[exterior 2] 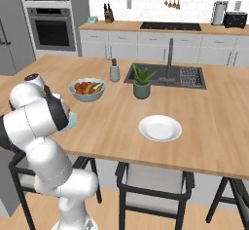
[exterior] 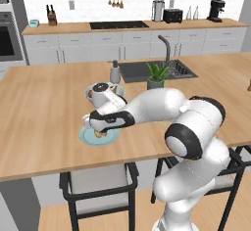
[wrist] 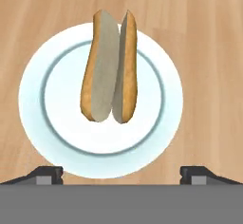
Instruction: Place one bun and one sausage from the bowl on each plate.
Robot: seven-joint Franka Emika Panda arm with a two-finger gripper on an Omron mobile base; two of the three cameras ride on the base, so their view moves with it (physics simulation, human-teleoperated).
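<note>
Bun on the blue plate; sausages and the white plate left.

Left base view: the claw (exterior: pixel 93 126) hangs over the blue plate (exterior: pixel 86 137) near the tabletop (exterior: pixel 39 107) front edge, with bare wood toward 9 o'clock.
Right base view: the white plate (exterior 2: pixel 160 128) lies empty, well apart at 3 o'clock; a fruit bowl (exterior 2: pixel 87 89) sits at 12.
Hand view: the split bun (wrist: pixel 110 67) rests on the plate, toward 12; the claw's tips stand wide apart, holding nothing.

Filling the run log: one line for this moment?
end effector: open, above pale blue plate | bun: on that plate | white plate: empty
</note>
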